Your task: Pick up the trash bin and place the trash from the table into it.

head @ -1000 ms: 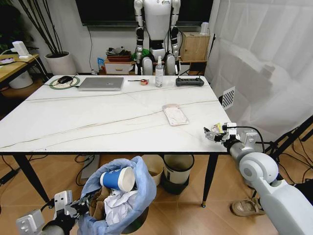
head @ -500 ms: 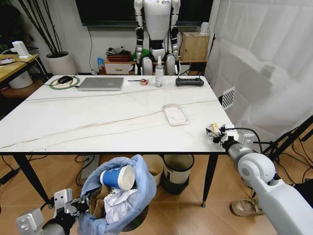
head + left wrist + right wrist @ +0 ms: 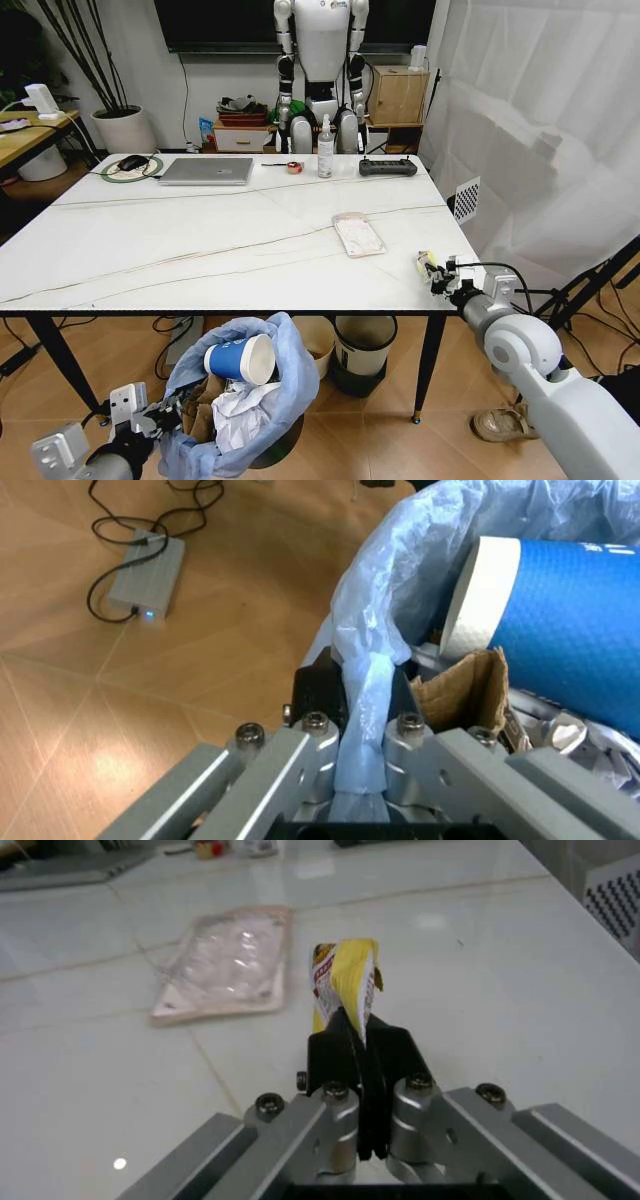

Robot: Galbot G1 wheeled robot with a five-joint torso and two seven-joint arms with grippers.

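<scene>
Pinching a small yellow-and-red crinkled wrapper [image 3: 345, 982] between its pressed-together black pads, the right gripper [image 3: 437, 274] holds the scrap upright over the near right corner of the large white marble-look table [image 3: 200, 250], apparently lifted clear so it can be carried off the edge. Just beyond it on the tabletop lies a flat clear plastic packet with a pinkish backing [image 3: 225, 964], still to be collected. Farther back sit a silver laptop [image 3: 207, 171] and a clear spray bottle [image 3: 325, 148], neither of them litter. Below the near edge, the left gripper [image 3: 360, 727] is clamped on a gathered fold of the crinkly light-blue plastic bag [image 3: 375, 607] that lines the small dark round trash bin [image 3: 240, 400], holding the bin up and open in front of the table to receive what the other arm brings. Inside it a blue-white paper cup [image 3: 240, 362] lies on its side over crumpled white tissues [image 3: 238, 412] and a bit of brown cardboard [image 3: 465, 694]. Compared with a second ago, the right gripper and its wrapper have edged slightly up and inward over the table's corner, while the bin has hardly shifted.
</scene>
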